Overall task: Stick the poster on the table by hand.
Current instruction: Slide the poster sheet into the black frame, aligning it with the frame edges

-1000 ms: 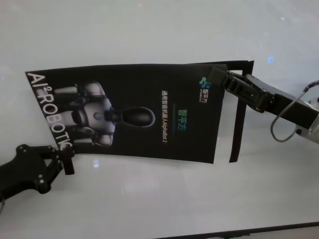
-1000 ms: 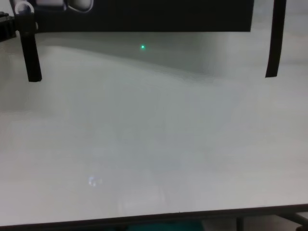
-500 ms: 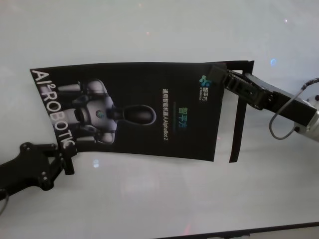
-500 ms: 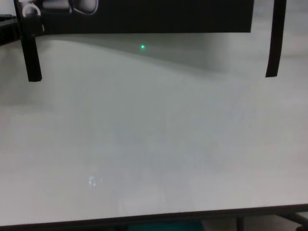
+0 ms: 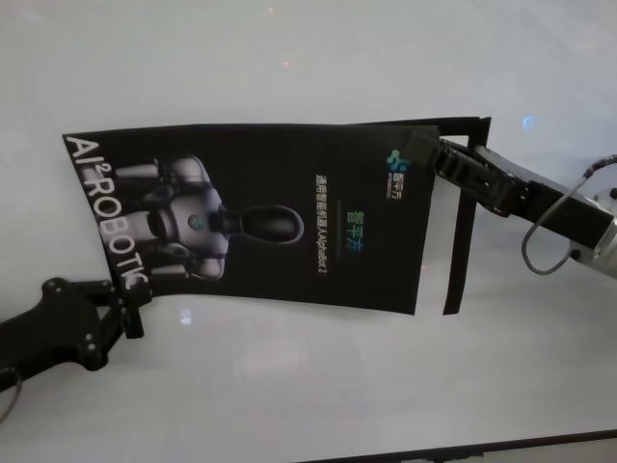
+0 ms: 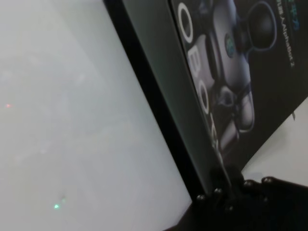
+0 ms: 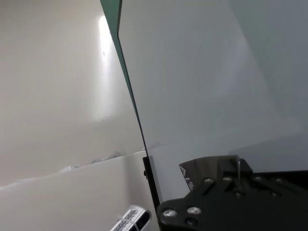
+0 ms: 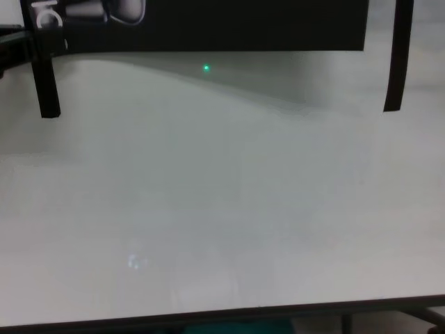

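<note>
The poster (image 5: 270,222) is a black glossy sheet with a grey-white robot picture and white lettering. It is held stretched a little above the white table (image 5: 308,395), with its shadow beneath it in the chest view. My left gripper (image 5: 128,301) is shut on its near left corner, also shown in the left wrist view (image 6: 226,185). My right gripper (image 5: 434,159) is shut on its far right corner. The right wrist view shows mostly the pale table top. The chest view shows only the poster's lower edge (image 8: 208,24).
A narrow black strip (image 5: 457,246) lies on the table at the poster's right end, also visible in the chest view (image 8: 396,56). A shorter strip (image 8: 45,80) lies by the left gripper. The table's dark front edge (image 8: 222,313) runs along the bottom.
The poster's left end has shifted slightly to the right and up, and the left gripper has moved a little right with it. The right gripper has barely moved.
</note>
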